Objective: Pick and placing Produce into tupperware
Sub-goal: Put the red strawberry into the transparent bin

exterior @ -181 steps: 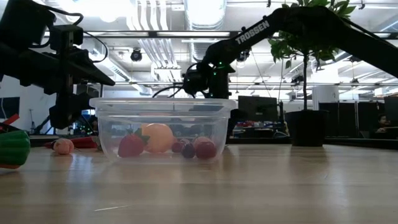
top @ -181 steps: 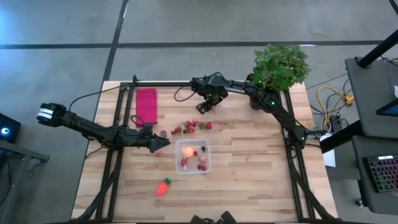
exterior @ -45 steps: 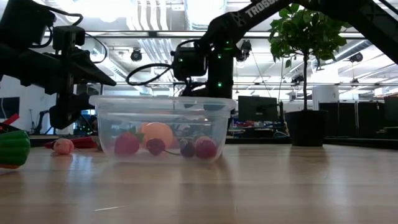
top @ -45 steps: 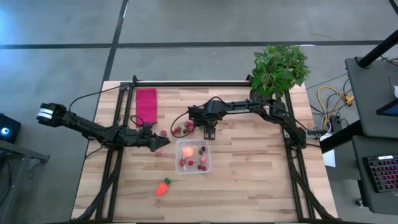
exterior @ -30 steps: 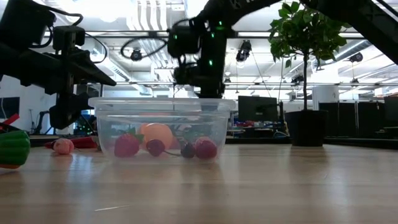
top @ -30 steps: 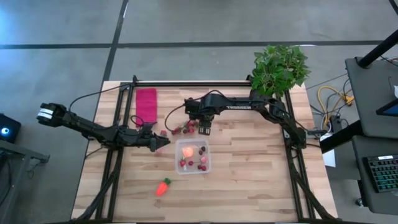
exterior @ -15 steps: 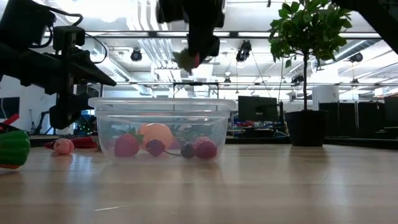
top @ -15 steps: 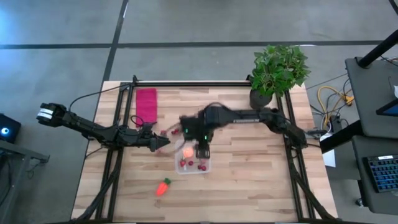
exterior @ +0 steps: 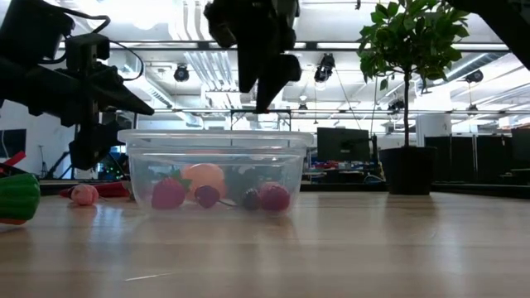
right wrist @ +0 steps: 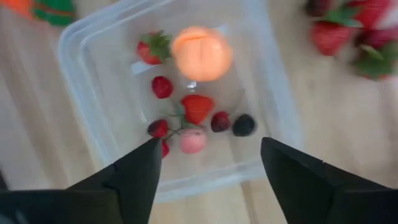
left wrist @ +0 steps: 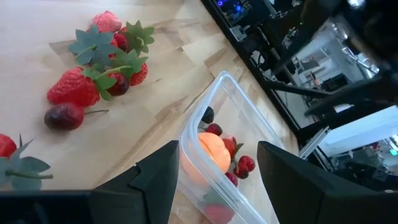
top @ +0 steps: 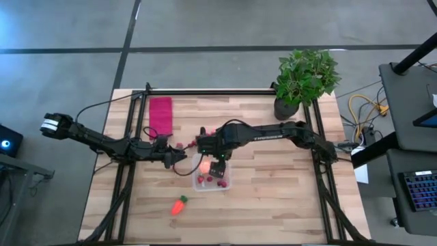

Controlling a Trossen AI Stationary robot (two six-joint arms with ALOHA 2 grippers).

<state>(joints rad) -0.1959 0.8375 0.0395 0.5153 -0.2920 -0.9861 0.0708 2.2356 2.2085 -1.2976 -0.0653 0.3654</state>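
No text, label, brand, number or sign except the brand name TROSSEN on the right arm can be read in these pictures.
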